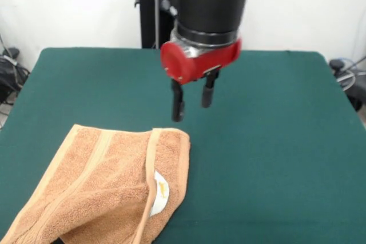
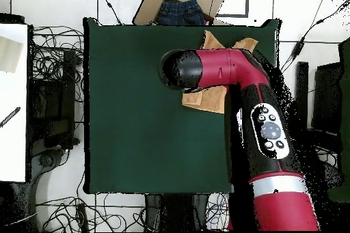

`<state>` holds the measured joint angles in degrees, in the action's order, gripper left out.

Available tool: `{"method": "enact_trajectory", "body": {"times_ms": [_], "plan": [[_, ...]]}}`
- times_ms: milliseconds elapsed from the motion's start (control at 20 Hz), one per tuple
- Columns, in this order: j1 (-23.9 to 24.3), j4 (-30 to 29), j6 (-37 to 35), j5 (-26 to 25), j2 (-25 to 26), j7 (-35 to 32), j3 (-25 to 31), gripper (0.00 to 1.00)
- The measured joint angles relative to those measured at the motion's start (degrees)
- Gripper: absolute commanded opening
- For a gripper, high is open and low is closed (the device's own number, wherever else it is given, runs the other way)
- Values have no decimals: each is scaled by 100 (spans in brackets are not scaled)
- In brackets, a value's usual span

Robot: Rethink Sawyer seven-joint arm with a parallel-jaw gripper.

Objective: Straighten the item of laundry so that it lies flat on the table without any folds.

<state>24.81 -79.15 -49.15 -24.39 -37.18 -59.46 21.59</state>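
- The towel [image 1: 108, 190] lies folded over itself near one corner of the green surface [image 1: 274, 141]; its near end is cut off in the front view.
- A white tag [image 1: 160, 194] peeks from under the fold.
- Overhead, the arm [image 2: 232, 80] hides most of it.
- The claw [image 1: 193, 102] hangs above, parted and empty.

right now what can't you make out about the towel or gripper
- Towel: front view, its near end is cut off by the bottom edge.
- Towel, overhead view: the arm covers its middle; only corners show.
- Tag: front view, partly tucked under a fold, mark too small to read.
- Gripper: overhead view, hidden under the arm.
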Motion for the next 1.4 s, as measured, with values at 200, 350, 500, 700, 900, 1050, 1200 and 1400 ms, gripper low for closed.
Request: {"method": "enact_trajectory", "body": {"times_ms": [200, 350, 500, 700, 900, 1050, 1200, 1400], "plan": [[78, -5, 174, 27, 153, 0, -197, 100], [102, -24, 279, 66, 217, 0, -305, 100], [109, -69, 382, 146, 264, 0, -409, 100], [110, -156, 501, 274, 272, 0, -506, 100], [109, -159, 565, 366, 275, 0, -510, 100], [97, -159, 625, 432, 276, 0, -521, 100], [68, -159, 722, 453, 276, 0, -555, 100], [39, -178, 965, 521, 303, 0, -654, 100]]}}
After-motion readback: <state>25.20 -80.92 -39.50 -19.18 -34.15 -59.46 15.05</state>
